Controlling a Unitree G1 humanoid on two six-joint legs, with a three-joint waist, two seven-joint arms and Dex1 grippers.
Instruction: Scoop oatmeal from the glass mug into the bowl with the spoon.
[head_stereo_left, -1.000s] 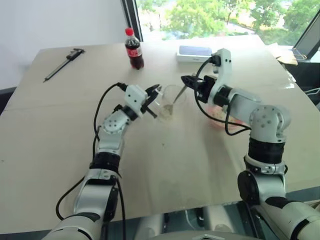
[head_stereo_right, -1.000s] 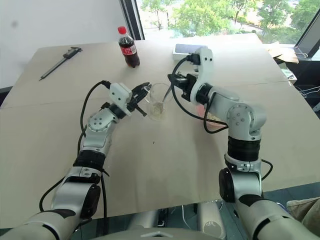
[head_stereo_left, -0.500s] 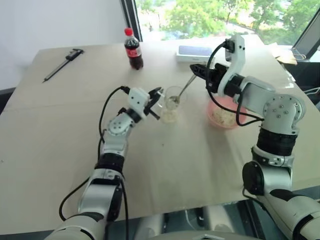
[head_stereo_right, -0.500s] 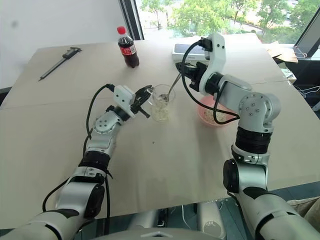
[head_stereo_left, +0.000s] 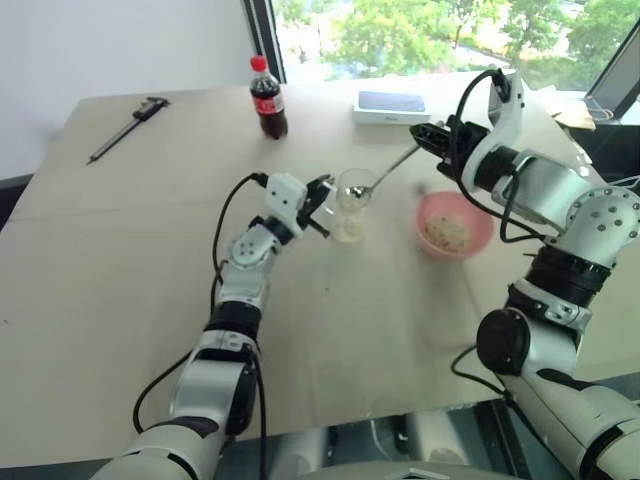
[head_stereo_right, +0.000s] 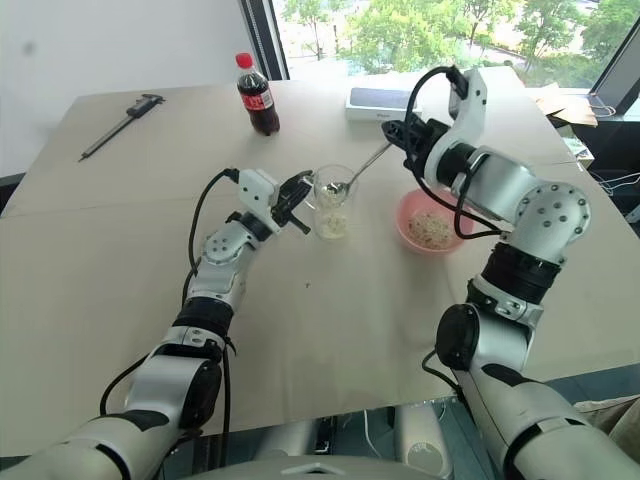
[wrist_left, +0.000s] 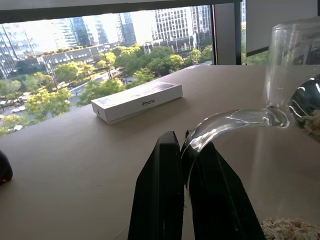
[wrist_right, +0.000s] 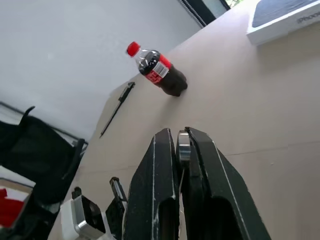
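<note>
The glass mug (head_stereo_right: 333, 200) stands near the middle of the tabletop (head_stereo_right: 330, 330), a little toward its far edge, and the left gripper (wrist_left: 183, 150) has its two fingers closed tight on the mug's clear handle, steadying it. A layer of oatmeal (head_stereo_right: 333, 225) lies in the bottom of the mug, so there is more to move. The right gripper (head_stereo_right: 398, 130) is clamped shut on the end of the spoon (head_stereo_right: 357, 170) handle; the spoon slants down toward the mug, with its small bowl at the mug's rim and what looks like a little pale oatmeal on it, though that is hard to make out for sure. The pink bowl (head_stereo_right: 404, 215) sits just to the right of the mug, toward the right edge of the tabletop, and it already holds a heap of oats, so at least part of the transfer looks done. I would judge the task to be in the middle of a scoop cycle: a spoonful is at the mug's mouth and must be carried across the short gap and tipped into the bowl, then more scoops would follow for what is left. Along the far edge stand a cola bottle (head_stereo_right: 256, 96) and a flat white box (head_stereo_right: 378, 99), and a dark caliper (head_stereo_right: 120, 125) lies near the far left corner, all well apart from the work.
</note>
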